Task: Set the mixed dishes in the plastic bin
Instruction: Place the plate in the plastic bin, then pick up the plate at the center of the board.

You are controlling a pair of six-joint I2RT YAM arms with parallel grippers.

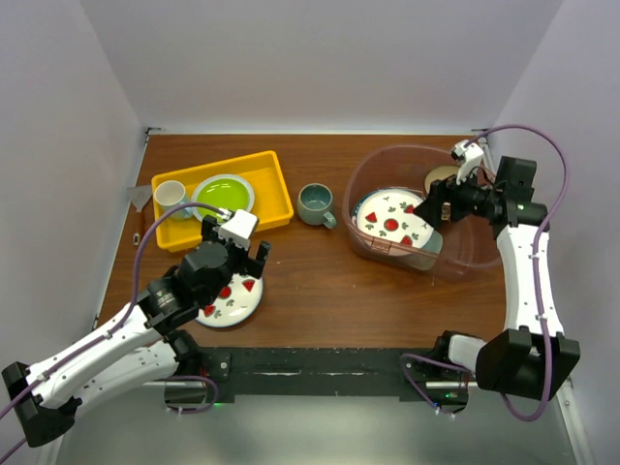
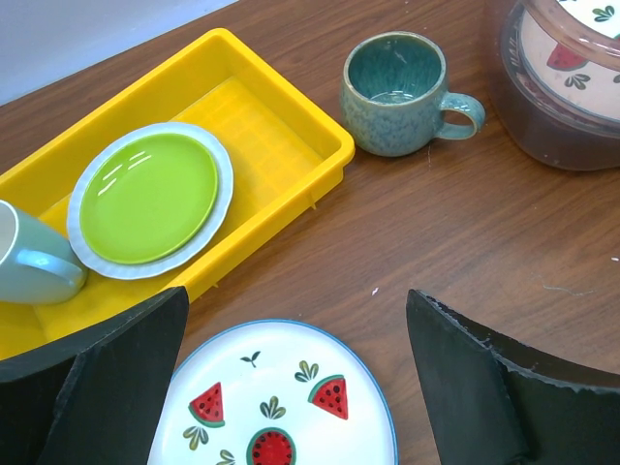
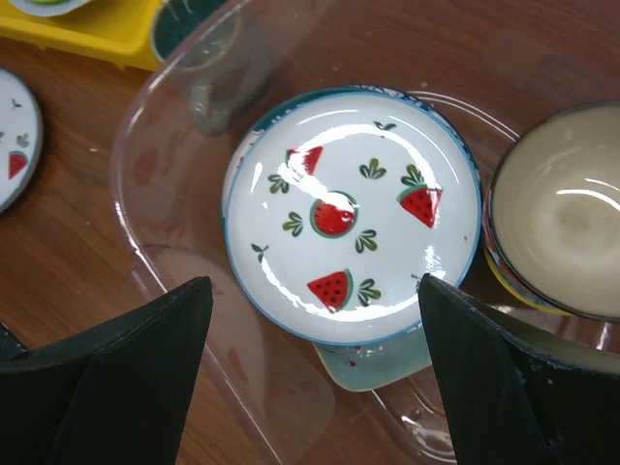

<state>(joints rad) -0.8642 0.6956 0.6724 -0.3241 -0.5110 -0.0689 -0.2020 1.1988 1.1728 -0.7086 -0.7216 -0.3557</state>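
Your right gripper (image 1: 433, 215) hangs wide open and empty above the bin (image 1: 356, 184), seemingly because one watermelon plate (image 1: 392, 223) lies inside it, while your left gripper (image 1: 245, 260), likewise spread and holding nothing, is poised over the other plate (image 1: 232, 302) on the table (image 1: 329, 286).

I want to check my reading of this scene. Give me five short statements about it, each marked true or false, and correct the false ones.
1. The grey-green mug stands inside the plastic bin. False: it stands on the table, between the yellow tray and the bin.
2. One watermelon plate lies in the bin. True.
3. The left gripper is shut on the second watermelon plate. False: it is open above that plate, which lies on the table.
4. A green plate lies in the yellow tray. True.
5. The right gripper is open above the bin. True.
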